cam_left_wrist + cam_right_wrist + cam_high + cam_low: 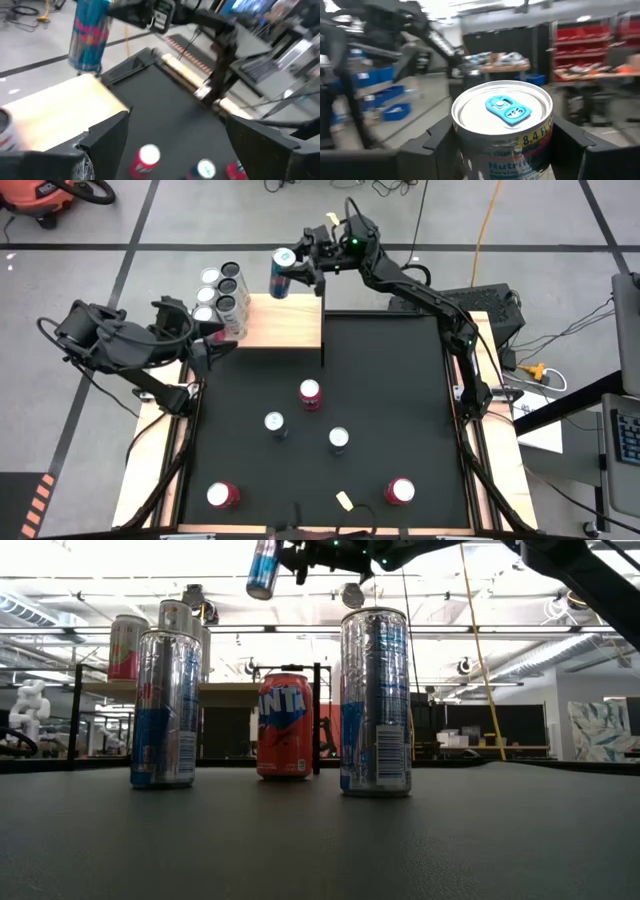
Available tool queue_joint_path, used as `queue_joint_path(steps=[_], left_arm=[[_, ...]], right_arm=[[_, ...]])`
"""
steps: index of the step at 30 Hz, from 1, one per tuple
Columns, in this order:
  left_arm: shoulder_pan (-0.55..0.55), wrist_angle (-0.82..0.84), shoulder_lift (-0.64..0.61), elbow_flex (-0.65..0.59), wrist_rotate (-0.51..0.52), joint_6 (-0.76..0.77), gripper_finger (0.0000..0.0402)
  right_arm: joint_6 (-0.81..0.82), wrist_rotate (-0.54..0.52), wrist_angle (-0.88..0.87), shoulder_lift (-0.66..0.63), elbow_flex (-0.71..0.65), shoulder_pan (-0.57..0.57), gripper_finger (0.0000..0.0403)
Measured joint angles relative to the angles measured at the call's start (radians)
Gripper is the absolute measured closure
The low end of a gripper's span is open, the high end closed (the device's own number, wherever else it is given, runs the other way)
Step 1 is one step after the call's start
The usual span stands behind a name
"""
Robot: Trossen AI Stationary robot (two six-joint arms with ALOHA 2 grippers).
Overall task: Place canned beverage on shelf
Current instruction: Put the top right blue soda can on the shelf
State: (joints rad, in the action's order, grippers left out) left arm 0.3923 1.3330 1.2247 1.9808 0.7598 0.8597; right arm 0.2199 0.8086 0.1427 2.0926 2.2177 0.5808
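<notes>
Item: canned beverage — a slim blue can point(282, 272), carried aloft by my right gripper point(300, 268). In the high view it hung at about 12 o'clock from the table's centre, just past the far edge of the shelf point(285, 325), tilted somewhat in the low view. The right wrist view showed the can's silver lid and blue tab between the two dark fingers, which were clamped on the body below the rim.

Item: shelf — a pale wood board at roughly 11 o'clock. A cluster of stocked cans point(222, 292) stood at its left end; the right part of the board lay bare.

Item: left gripper point(205, 340). It sat at about 10 o'clock beside the shelf's near-left corner, jaws spread and holding nothing.

Item: loose stock on the black mat point(400, 380): a red can point(310, 393) near centre, two silver cans point(276, 423) just toward 6 o'clock of it, two red cans point(223, 495) along the near edge.

Handling, my judgement: the can is rigid if full, thin-walled, smooth and apt to slip; tall and narrow, so it will tip easily. I would keep the mid-body side grip, square it upright over bare board and release only once the base rests flat — well apart from the stocked cluster.
</notes>
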Motion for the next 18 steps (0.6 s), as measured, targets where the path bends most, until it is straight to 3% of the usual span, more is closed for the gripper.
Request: queue_joint_path(steps=[7, 18], left_arm=[[0.001, 0.093, -0.002, 0.000, -0.030, 0.048, 0.0064], [0.001, 0.127, -0.002, 0.000, -0.050, 0.085, 0.0064]], right_arm=[[-0.094, -0.185, 0.011, 0.017, 0.000, 0.002, 0.0187], [-0.038, -0.121, 0.024, 0.136, -0.001, 0.033, 0.0188]])
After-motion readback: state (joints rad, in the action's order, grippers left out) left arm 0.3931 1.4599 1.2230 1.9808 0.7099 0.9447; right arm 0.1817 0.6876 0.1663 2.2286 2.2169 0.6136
